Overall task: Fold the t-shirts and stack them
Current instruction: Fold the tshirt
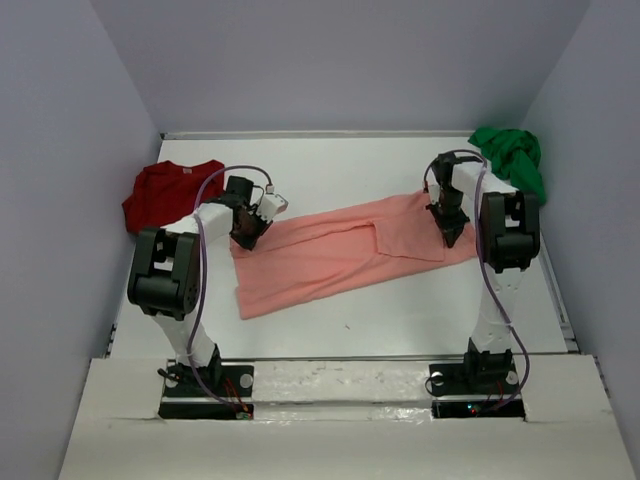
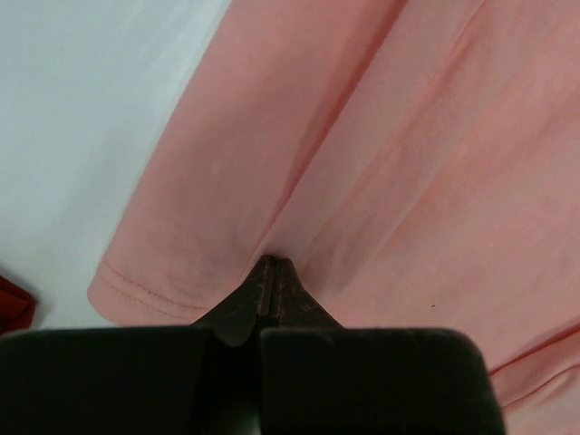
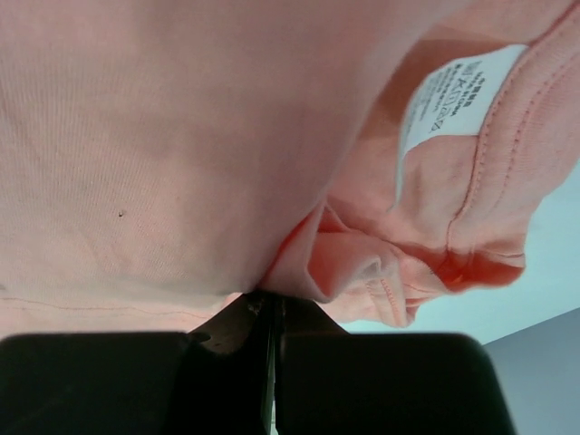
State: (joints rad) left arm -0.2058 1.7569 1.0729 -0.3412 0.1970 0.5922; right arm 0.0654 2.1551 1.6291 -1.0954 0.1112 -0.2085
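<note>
One pink shirt [image 1: 340,250], one dark red shirt [image 1: 165,193] to its left and one green shirt [image 1: 512,155] to its right, farther back: three in all, on one counter [image 1: 400,315]. One white label [image 3: 458,95] shows inside the pink shirt's collar. Two arms, left arm [image 1: 170,270] and right arm [image 1: 505,235], carry one end effector each: left end effector [image 1: 245,240] and right end effector [image 1: 449,238].
</note>
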